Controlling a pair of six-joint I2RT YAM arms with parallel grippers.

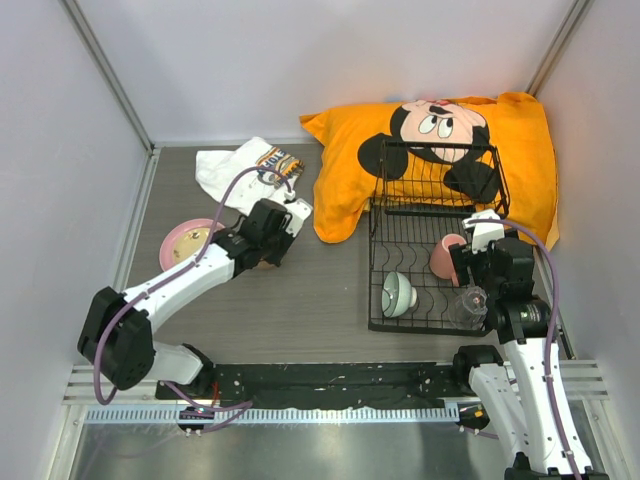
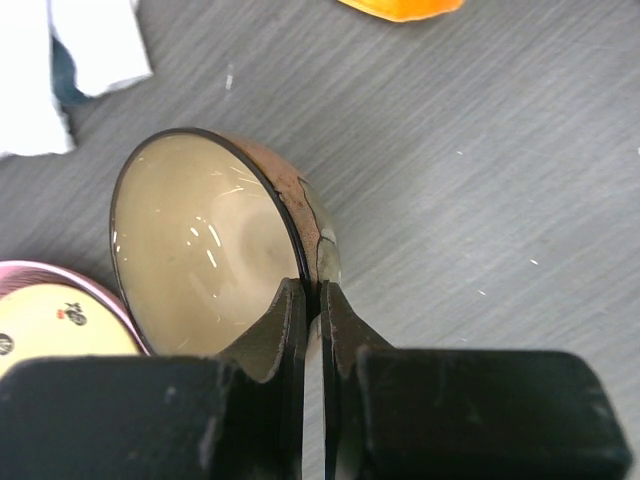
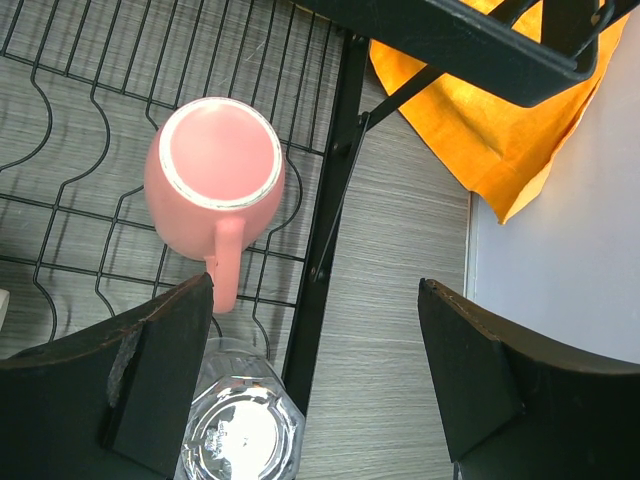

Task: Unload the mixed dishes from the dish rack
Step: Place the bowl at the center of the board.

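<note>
**Brown bowl in grip; three dishes left in the rack**

The left gripper is clamped on the rim of the brown bowl, one finger inside and one outside. The brown bowl stands tilted on edge over the table, well left of the rack and just beside the plate. We cannot tell whether it touches the table. We judge it stiff, glazed, slippery and breakable. The rim pinch serves, but it calls for a gentle set-down.

The right gripper hangs over the rack's right edge, fingers wide apart, holding nothing. In the rack stand the mug, the glass and the green bowl. We judge the mug heavier and best taken across its wall. The glass looks light, smooth and fragile.

Only the left wrist view shows the rim pinch; in the top view the arm hides most of the brown bowl. The right wrist view shows the mug handle pointing toward the glass. Only the top view shows the green bowl.
</note>
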